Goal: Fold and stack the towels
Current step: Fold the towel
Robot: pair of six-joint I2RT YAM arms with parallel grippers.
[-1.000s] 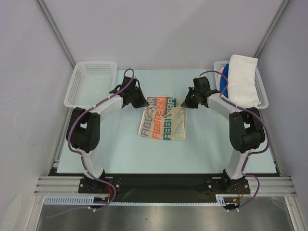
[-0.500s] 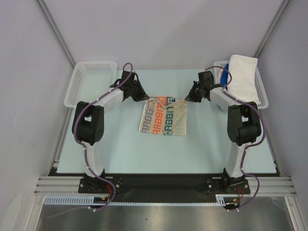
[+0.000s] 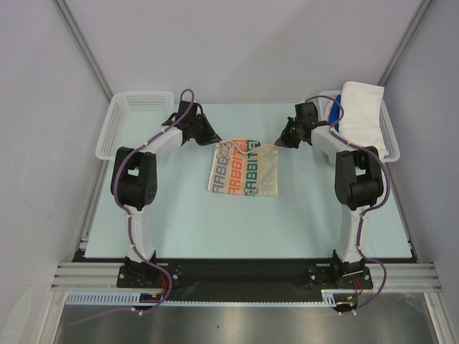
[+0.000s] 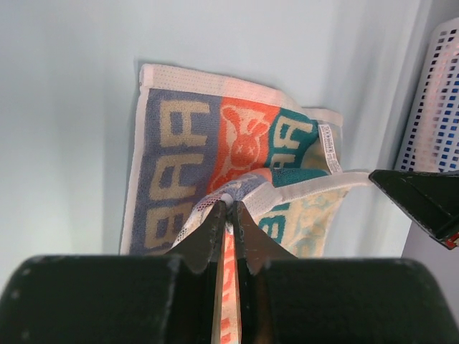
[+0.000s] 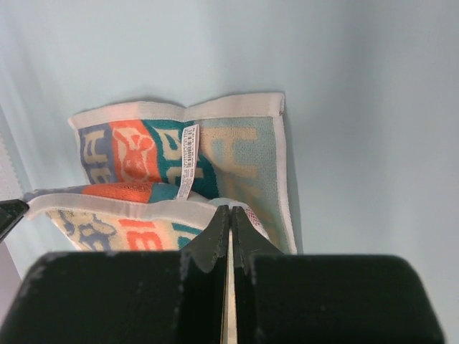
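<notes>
Lettered towel (image 3: 242,166): mid-tabletop (image 3: 179,215), one edge raised. Left fingers (image 4: 209,231) and right fingers (image 5: 217,229) each clamped on a corner. Your arms have carried it farther back; fold likely under way.

Overhead camera looks down; both close wrist cameras apparently share the towel (image 4: 179,136).

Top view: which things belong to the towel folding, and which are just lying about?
Job: lettered towel, pinched by left gripper and right gripper.
Lying about: left basket, right basket, white towel, table.
</notes>
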